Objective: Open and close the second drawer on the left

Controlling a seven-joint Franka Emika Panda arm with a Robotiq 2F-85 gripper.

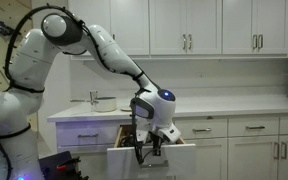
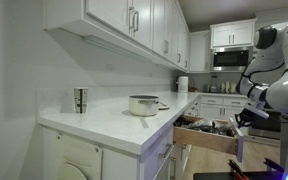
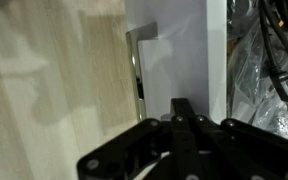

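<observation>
Exterior view: the second drawer (image 1: 179,152) stands pulled out below the countertop's (image 1: 234,105) front edge, and the arm slopes down with the gripper (image 1: 151,145) at its front. Exterior view: the drawer (image 2: 209,138) juts from the cabinet row. Wrist view: jaws closed together, empty, just beside the silver handle (image 3: 137,65). Opening appears only partly done; closing calls for a square inward push.

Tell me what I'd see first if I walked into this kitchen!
A big white robot arm bends down in front of the cabinets, its hand shut and low at a pulled-out drawer. That white drawer is stuffed with dark, jumbled things. Up on the white counter sits a cream-white pot.
</observation>
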